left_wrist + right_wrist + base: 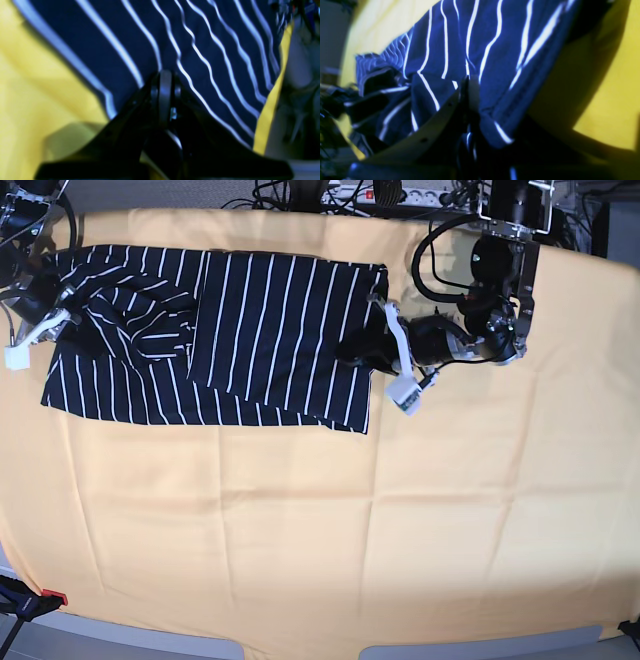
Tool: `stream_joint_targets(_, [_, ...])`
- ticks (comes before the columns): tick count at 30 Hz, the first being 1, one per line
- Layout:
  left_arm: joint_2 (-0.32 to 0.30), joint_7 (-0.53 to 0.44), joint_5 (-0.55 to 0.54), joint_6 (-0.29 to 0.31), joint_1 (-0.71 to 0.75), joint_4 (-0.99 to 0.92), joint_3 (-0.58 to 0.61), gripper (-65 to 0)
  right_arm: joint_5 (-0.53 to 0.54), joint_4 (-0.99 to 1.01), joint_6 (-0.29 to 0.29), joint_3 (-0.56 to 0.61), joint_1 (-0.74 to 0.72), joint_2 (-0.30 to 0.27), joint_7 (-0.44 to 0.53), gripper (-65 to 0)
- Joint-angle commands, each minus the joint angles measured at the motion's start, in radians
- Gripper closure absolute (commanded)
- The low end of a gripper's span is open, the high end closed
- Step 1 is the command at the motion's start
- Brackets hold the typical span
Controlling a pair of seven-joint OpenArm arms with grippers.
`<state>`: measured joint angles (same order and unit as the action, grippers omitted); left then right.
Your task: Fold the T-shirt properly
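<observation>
Yellow cloth [37, 82] fills the left wrist view from 7 to 11 o'clock, with the T-shirt [212, 50] spreading over the rest up to 2 o'clock. The left gripper [165, 82] shows its jaws pressed together at centre, the tips lying against the striped fabric; whether a fold is caught between them I cannot tell.

From the right wrist view, the right gripper [470, 92] has its jaws nearly together, pinching a bunched hem of the shirt, which lifts off the yellow cloth toward 1 o'clock and trails crumpled toward 9.

Seen from the base view, the shirt lies along the table's far edge, around 11 o'clock. One panel is already doubled over its middle, so I judge a first fold made. The 9 o'clock end is rumpled, and further folds and smoothing look left to do. The left arm [470, 330] reaches in low from 2 o'clock to the shirt's 3 o'clock edge; the right arm [30, 290] bends in at the 9 o'clock end.
</observation>
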<state>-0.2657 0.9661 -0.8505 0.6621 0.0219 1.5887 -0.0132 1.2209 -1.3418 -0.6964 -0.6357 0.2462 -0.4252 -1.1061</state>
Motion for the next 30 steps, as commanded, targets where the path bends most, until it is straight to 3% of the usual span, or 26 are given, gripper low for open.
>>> stream_joint_targets(1, [-0.006,-0.023,-0.052,-0.001,-0.024,0.015,-0.033,0.0,-0.015,-0.032,-0.002,-0.021,-0.002,-0.038,0.005,0.0])
stream_joint_targets(8, [-0.006,0.009,-0.244,-0.001,-0.039,0.015,-0.23,0.0,-0.157,-0.184,-0.002,-0.097,-0.003,-0.095,0.017,0.0])
stream_joint_targets(15, [-0.037,0.059,-0.238,0.0,-0.016,0.014,-0.27,0.0,-0.254,-0.418,-0.002,-0.179,0.008,-0.107,0.04,0.0])
stream_joint_targets(18, [-0.058,0.059,-0.229,0.0,0.0,0.014,-0.27,0.0,-0.283,-0.55,0.057,-0.197,0.031,-0.095,0.039,0.0])
stream_joint_targets(21, [-0.07,0.059,-0.224,0.0,0.018,0.014,-0.27,0.0,-0.253,-0.692,0.078,-0.197,0.062,-0.065,0.04,0.0])
stream_joint_targets(25, [-0.069,0.058,-0.217,-0.001,0.037,0.014,-0.27,0.0,-0.183,-0.864,0.127,-0.196,0.087,0.016,0.01,0.0])
stream_joint_targets(30, [-0.069,0.059,-0.217,0.0,0.057,0.014,-0.269,0.0,0.014,-0.977,0.057,-0.186,0.124,0.149,-0.043,0.0])
